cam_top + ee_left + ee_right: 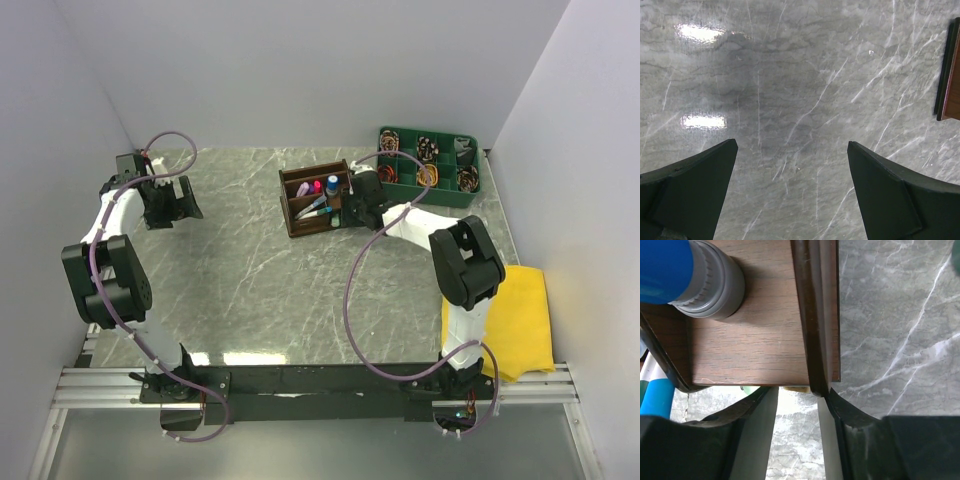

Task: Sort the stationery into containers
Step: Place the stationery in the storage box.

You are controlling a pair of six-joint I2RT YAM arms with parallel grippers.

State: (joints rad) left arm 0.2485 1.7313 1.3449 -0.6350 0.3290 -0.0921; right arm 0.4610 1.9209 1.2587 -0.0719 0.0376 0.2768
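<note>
Left fingers [690, 190] spread; right fingers [860, 440] at organiser [755, 340] edge, grip hidden.

Glossy marble-look table [790, 75], smooth dark wooden organiser [755, 340], matt yellow cloth [512, 320]

Wide open run of marble across the table's [260, 290] centre and near half. The organiser [300, 215] stands mid-table toward the back. The right pincer [797, 405] is tight against the organiser's right wall, jaws apart. The green tray [430, 195] fills the far right corner, with a narrow gap to the organiser. A yellow cloth [520, 320] lies along the right edge. The left pincer [792, 145], spread wide, hangs over bare marble near the left wall [50, 150].
</note>
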